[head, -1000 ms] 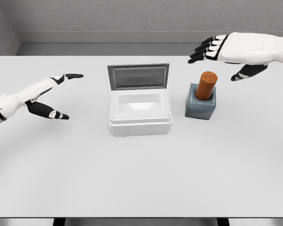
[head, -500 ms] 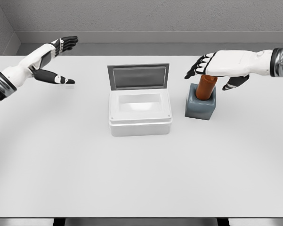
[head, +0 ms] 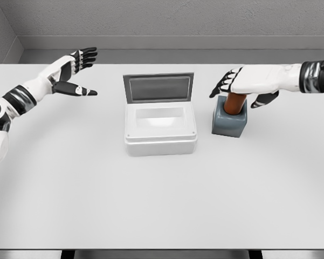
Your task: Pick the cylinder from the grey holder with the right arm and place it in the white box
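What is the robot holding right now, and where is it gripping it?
Nothing yet. The right hand hovers open over the top of the orange cylinder, which sits in the grey holder. The left hand is open and holds nothing.

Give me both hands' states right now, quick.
Left hand: open, fingers spread, holding nothing, over the table's far left.
Right hand: open, palm over the orange cylinder in the grey holder, not gripping it.

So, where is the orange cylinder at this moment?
In the head view the orange cylinder stands upright in the grey holder, right of the white box, its top hidden under the right hand.
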